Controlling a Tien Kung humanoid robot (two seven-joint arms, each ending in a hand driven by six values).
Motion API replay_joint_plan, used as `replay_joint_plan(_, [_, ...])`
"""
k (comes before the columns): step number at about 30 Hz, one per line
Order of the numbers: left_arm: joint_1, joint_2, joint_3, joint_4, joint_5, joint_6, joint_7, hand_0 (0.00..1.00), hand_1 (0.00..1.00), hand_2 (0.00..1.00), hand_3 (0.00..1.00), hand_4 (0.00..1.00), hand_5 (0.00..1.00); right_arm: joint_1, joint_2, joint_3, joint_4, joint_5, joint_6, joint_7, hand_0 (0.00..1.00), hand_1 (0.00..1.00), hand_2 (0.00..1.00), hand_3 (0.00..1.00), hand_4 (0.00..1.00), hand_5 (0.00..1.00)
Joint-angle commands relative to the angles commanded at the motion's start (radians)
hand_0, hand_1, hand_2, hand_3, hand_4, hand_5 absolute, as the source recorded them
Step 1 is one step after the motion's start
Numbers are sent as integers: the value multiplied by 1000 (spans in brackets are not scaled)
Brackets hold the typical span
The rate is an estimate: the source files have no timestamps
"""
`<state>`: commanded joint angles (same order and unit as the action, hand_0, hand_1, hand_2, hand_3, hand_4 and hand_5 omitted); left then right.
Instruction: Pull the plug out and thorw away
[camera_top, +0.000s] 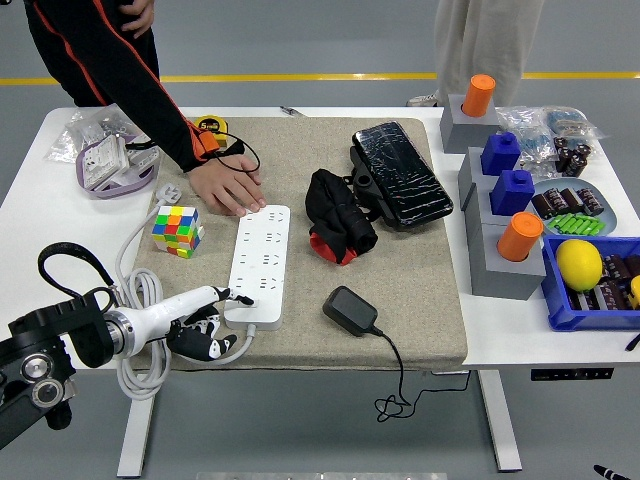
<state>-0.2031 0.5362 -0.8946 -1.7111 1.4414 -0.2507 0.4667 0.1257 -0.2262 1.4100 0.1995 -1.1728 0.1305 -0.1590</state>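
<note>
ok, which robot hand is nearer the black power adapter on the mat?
Left. The left hand sits at the near-left corner of the white power strip, left of the black power adapter, apart from it. The right hand is not in view.

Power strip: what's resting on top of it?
A person's hand presses its far end; the robot's left hand touches the near edge of the power strip. A white plug sits in its near end.

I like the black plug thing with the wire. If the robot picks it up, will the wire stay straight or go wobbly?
Probably wobbly. The black adapter looks like a hard, chunky block, so it should keep its shape. Its cord already curls over the table's near edge and hangs in loops, so it would likely dangle and swing. The left hand is by the power strip, not the adapter.
</note>
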Motion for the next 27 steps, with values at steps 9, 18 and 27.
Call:
replay_joint_plan(9, [-10,-5,11,22,-3,4,-1,66,49,134,876,536,2,3,0,2,1,0,0,0,633,626,619,565,988,443])
replay_joint_plan(18, [-26,-15,16,24,-7,13,-11,67,50,136,873,549,2,3,0,0,1,1,1,0,633,626,619,565,987,443])
replay_joint_plan(27, [-39,-21,31,44,-11,4,4,66,50,135,870,545,2,4,0,-1,1,2,1,0,632,625,618,565,987,443])
